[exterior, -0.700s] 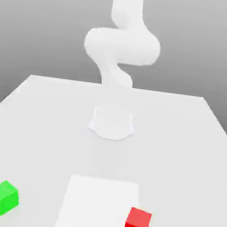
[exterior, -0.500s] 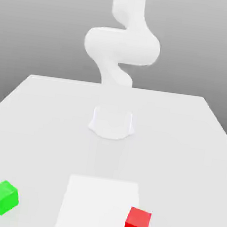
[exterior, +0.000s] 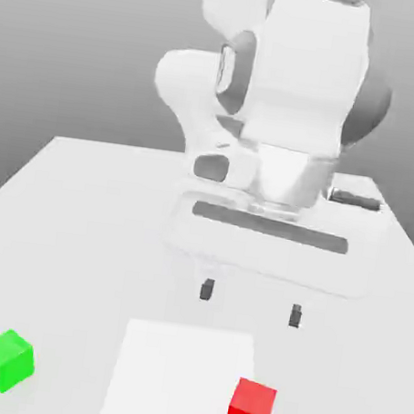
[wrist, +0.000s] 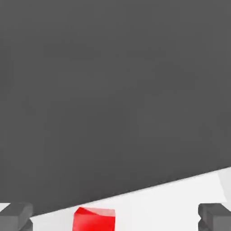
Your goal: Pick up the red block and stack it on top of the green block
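The red block [exterior: 251, 411] sits on the white table near the front, toward the exterior view's right. The green block [exterior: 6, 360] rests at the front on the exterior view's left, well apart from the red one. My gripper [exterior: 250, 304] hangs open above the table's middle, behind and above the red block, its two dark fingertips [exterior: 206, 291] spread wide with nothing between them. In the hand view the red block [wrist: 94, 219] shows between the two grey fingertips [wrist: 16, 215], closer to one of them.
A slightly brighter white square patch [exterior: 180, 373] marks the table [exterior: 80, 222] in front of the gripper; the red block stands at its corner. The arm's white body [exterior: 289, 102] rises behind the gripper. The table's far edge meets a grey backdrop.
The arm's hand and open gripper have come into the exterior view over the table's middle, where before there was a pale arm shape and base. Both blocks stayed put.
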Available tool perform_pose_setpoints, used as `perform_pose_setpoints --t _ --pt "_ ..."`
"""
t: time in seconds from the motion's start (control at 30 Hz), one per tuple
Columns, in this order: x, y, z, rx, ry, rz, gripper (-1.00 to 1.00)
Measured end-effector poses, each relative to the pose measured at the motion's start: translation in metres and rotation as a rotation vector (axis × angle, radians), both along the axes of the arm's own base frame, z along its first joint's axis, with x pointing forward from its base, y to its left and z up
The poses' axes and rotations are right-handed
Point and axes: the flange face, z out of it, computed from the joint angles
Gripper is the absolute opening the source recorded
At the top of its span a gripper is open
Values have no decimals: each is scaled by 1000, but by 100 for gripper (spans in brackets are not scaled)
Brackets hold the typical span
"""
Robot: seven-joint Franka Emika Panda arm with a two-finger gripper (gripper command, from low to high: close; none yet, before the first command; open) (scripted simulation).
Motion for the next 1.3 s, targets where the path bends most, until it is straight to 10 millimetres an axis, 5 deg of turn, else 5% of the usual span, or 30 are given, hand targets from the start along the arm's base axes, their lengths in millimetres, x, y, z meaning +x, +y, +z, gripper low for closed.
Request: perform_pose_setpoints --t 0.3,0.33,0.53,0.73,0.9,1.07,1.13,1.2,1.23,1.3 --pt "-19 17 -135 53 125 -48 0" --pt "-20 17 -142 53 126 -48 -100" --pt "-20 17 -146 53 124 -48 -100" --pt "-19 11 -86 53 125 -67 -100" --pt "-10 -111 -68 70 115 -467 -100" --pt "-35 -234 -53 97 97 -881 -100" --pt "-50 -284 -61 111 89 -1051 -100" --pt "-59 -309 -86 117 84 -1136 -100" --pt "-61 -313 -99 118 83 -1150 100" --pt "-61 -313 -99 118 83 -1150 100"
